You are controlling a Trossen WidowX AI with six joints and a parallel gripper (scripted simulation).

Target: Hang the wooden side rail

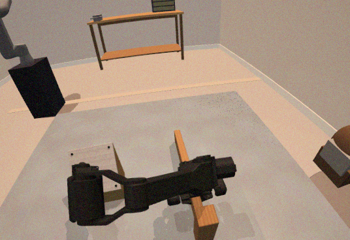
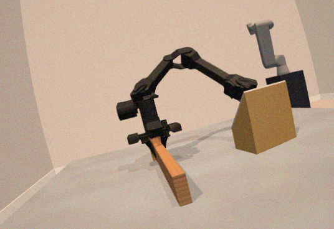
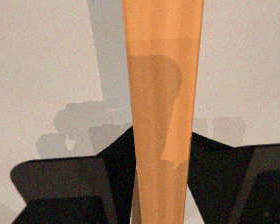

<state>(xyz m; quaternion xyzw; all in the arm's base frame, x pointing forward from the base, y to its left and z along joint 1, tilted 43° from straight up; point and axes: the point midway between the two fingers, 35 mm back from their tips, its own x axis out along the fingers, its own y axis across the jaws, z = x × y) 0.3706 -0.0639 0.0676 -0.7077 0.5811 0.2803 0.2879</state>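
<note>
The wooden side rail (image 1: 180, 144) (image 2: 169, 162) (image 3: 163, 30) runs from its far end to the headboard post (image 1: 209, 214), a wooden block at the bottom of the top view. My gripper (image 1: 195, 197) (image 2: 159, 147) (image 3: 151, 128) is shut on the rail, one finger on each side, pointing down. In the exterior view the rail's far end is nearest the camera, low at the table, with its shadow beside it. The post is mostly hidden there behind the gripper and rail. The hooks, the pins and the slot are hidden, so I cannot tell whether the hooks sit on the pins.
A wedge-shaped block (image 1: 93, 154) (image 2: 271, 119) with a pale, screwed face stands on the grey table (image 1: 147, 118) (image 2: 93, 190) near my arm's base. Beyond the table are a workbench (image 1: 137, 16), a grey arm on a black pedestal (image 1: 37, 89) and a brown-and-grey object (image 1: 335, 157).
</note>
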